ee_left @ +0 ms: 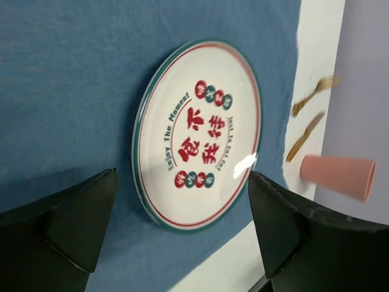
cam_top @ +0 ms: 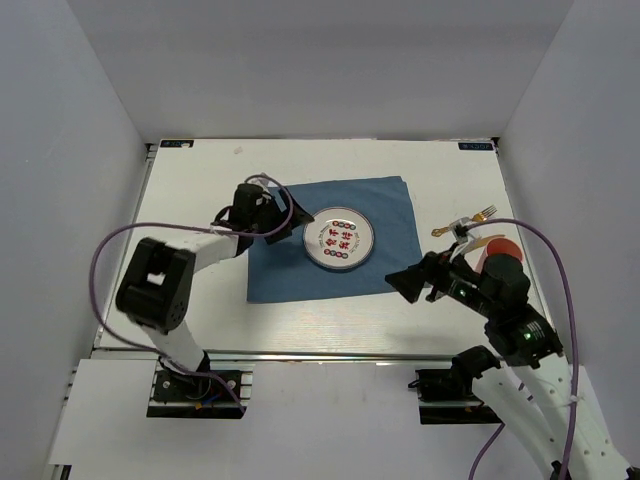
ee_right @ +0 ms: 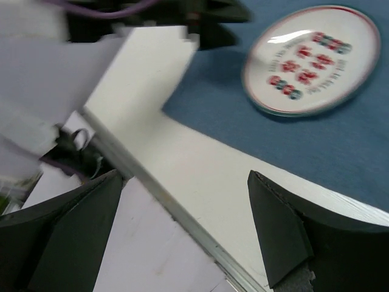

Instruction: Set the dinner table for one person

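Here, the dinner table [cam_top: 200, 170] stretches lengthwise left-right.

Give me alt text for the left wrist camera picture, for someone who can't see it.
A round white plate with a green and red rim lies on a blue placemat, framed by the open left gripper. Past the placemat, on the white table, are a gold fork, a second gold utensil and a pink cup.
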Tool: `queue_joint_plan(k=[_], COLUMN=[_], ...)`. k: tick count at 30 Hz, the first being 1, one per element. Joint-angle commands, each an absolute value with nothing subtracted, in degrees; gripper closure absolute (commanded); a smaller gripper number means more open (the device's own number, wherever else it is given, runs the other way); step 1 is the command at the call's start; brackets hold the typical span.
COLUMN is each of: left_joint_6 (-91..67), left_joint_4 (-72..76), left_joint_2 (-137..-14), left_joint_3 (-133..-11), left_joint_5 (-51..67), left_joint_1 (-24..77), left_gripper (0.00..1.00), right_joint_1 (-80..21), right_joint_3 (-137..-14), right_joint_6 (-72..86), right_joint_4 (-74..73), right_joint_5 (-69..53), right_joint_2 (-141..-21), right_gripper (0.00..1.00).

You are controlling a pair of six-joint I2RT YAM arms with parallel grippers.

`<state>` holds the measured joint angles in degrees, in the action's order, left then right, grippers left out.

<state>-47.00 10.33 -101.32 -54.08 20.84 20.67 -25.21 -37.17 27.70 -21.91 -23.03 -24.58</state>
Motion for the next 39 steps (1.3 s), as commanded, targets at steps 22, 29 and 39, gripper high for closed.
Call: queue_joint_plan(k=[22, 29, 39], left_joint_6=[-33.2, -32.1, -32.1], left_joint_4=[-42.2, -41.7, -40.3], left_joint_2=[-55.5, -54.8, -53.5], left_joint_3=[-53.0, -52.5, -51.2], left_joint_5=[-9.1, -6.7, -4.6], left_joint_1=[22.0, 22.0, 21.3], left_gripper=[0.02, 0.02, 0.02], right_joint_1=[-17.2, -9.3, -4.7], right_joint_3=[-56.3, -56.0, -50.3], right_joint_6=[34.7, 31.5, 31.9], right_joint_4=[-31.0, -28.7, -23.8], right_joint_5=[53.1, 46.8, 36.4], right_joint_2=[-65.2, -68.4, -71.6], right_gripper=[0.11, 0.11, 0.18])
